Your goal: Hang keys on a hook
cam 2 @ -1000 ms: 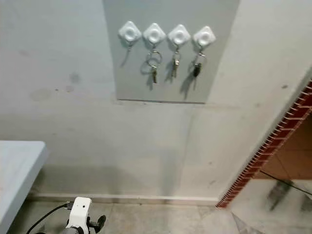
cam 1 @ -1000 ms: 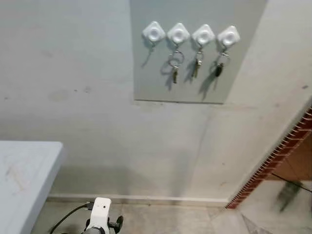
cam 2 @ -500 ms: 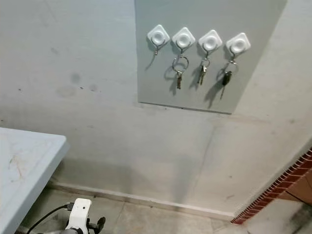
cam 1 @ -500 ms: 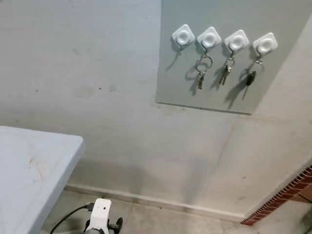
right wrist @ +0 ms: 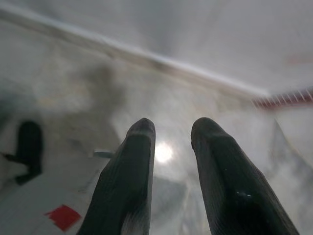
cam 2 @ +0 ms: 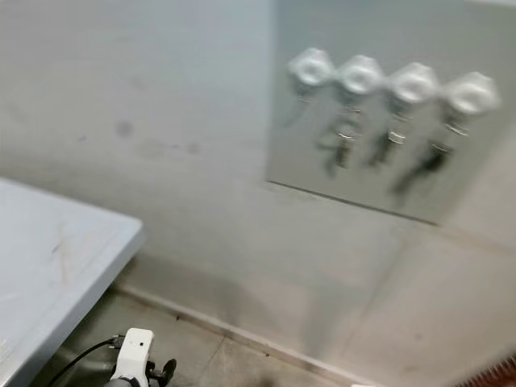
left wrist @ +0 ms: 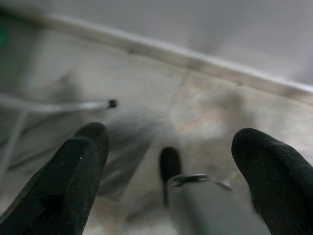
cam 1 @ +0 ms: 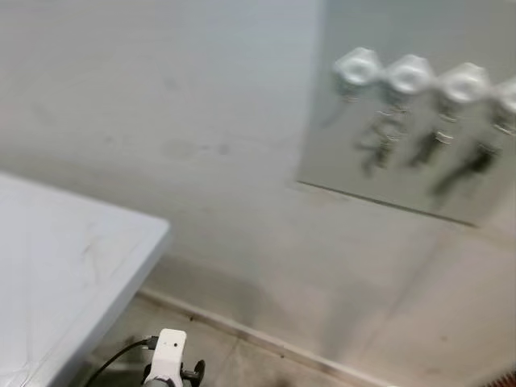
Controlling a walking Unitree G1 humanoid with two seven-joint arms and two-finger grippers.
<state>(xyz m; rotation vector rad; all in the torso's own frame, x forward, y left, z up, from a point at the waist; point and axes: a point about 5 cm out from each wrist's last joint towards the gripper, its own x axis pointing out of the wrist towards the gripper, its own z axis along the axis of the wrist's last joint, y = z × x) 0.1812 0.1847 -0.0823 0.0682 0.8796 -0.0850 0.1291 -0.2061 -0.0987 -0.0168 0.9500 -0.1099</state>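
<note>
On the wall, a grey panel [cam 2: 379,185] carries a row of four white hooks [cam 2: 361,75]. Three of them hold hanging keys [cam 2: 339,145]; the one nearest the robot's left, the bare hook [cam 2: 311,68], has nothing on it. All of this is smeared by motion blur, so the rings and key shapes cannot be read closely. A pale bench [cam 1: 56,266] juts in at lower left, and nothing on its visible top can be made out as keys.

Both arms hang low over the tiled floor [left wrist: 146,93]. The left gripper [left wrist: 171,171] has its jaws spread wide with nothing between them. The right gripper [right wrist: 171,161] has its jaws a narrow gap apart, also holding nothing.

A key set is likely light, hard and loose: the keys swing and jingle under the ring, and smooth metal slips easily. Taking hold at the ring, or pinching a key's flat head, would probably leave the ring free to slide over a hook.

Compared with half a second ago, the whole view has swung: the panel sits farther toward the right edge, more of the bench shows, the brick strip at lower right is nearly gone, and the picture has gone blurry. That is the camera moving; the keys hang on the same hooks.
</note>
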